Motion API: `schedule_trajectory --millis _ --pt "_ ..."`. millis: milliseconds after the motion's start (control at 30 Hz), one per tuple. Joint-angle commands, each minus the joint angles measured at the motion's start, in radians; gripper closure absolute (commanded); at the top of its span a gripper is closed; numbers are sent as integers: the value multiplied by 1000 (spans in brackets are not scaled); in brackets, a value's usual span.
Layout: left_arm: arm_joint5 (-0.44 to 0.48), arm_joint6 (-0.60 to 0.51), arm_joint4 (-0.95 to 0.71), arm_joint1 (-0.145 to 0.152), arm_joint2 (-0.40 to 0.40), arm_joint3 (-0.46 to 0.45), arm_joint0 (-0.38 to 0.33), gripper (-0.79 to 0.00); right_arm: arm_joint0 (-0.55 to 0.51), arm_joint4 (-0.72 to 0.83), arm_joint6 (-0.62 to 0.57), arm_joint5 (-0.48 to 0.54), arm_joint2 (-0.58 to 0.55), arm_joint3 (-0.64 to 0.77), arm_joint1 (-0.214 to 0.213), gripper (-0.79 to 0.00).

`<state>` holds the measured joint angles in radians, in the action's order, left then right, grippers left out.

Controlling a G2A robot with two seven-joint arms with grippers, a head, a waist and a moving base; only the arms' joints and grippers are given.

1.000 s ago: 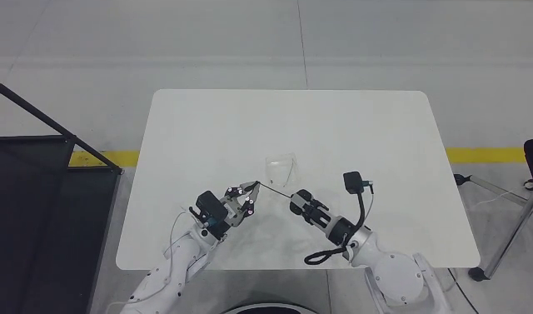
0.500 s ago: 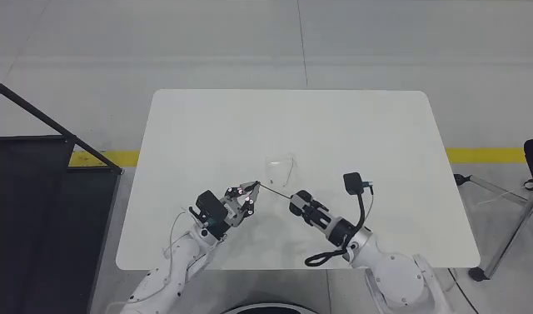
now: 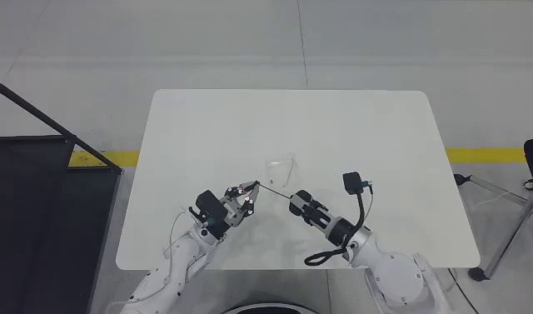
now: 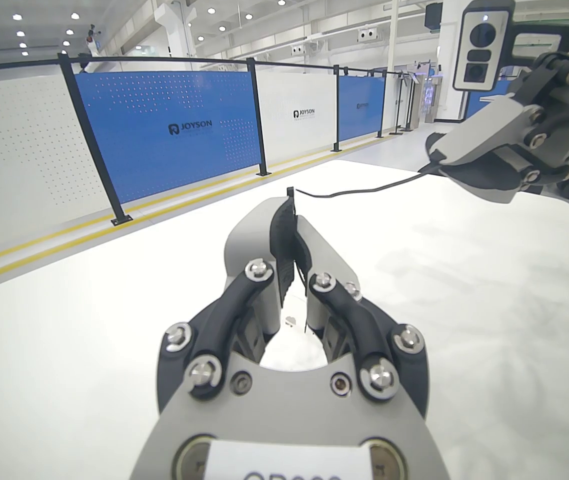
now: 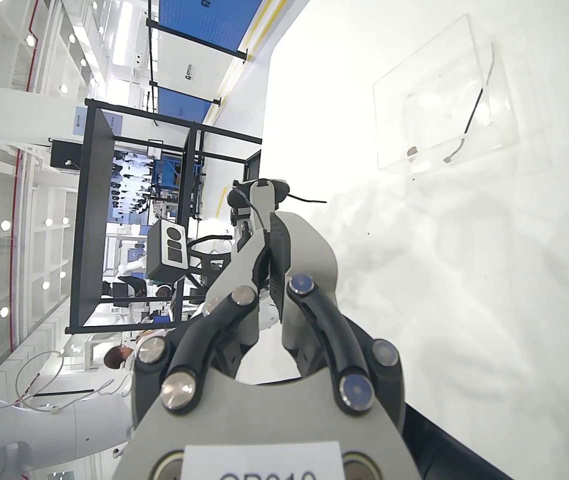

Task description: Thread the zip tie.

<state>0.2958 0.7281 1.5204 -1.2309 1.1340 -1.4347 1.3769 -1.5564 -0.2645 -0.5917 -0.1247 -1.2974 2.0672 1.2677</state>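
Nothing had visibly moved since the earlier frames: both arms kept their places over the near part of the white rounded-corner table, and the strand between them stayed where it was.

The thin black plastic zip tie hung above the tabletop, spanning the gap between the two grippers. In the left wrist view it ran in a shallow downward bow from one gripper's tip to the other's. The left gripper was pinched closed on one end of the zip tie. From its own wrist camera the left gripper showed its grey fingers pressed together, with a short black stub standing just above the tips. The right gripper was likewise clamped on the other end. Seen from the left wrist, the right gripper had its fingertips meeting where the strand entered them. Its own view showed the right gripper with the fingers together.

Just beyond the zip tie, near the middle of the table, sat a small clear plastic tray, apart from both grippers. In the right wrist view the tray held a second thin dark strip lying at a slant, and a small brownish speck beside it.
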Motion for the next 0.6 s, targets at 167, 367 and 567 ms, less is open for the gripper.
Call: schedule_trajectory --millis 167,367,567 --pt "2 3 4 0 -1 1 -1 0 13 10 -5 -13 1 -7 -3 0" --pt "1 4 3 0 -1 1 0 0 18 16 -4 -22 3 -9 -6 0" --pt "-1 9 1 0 1 1 1 0 20 21 -4 -28 4 -10 -9 0"
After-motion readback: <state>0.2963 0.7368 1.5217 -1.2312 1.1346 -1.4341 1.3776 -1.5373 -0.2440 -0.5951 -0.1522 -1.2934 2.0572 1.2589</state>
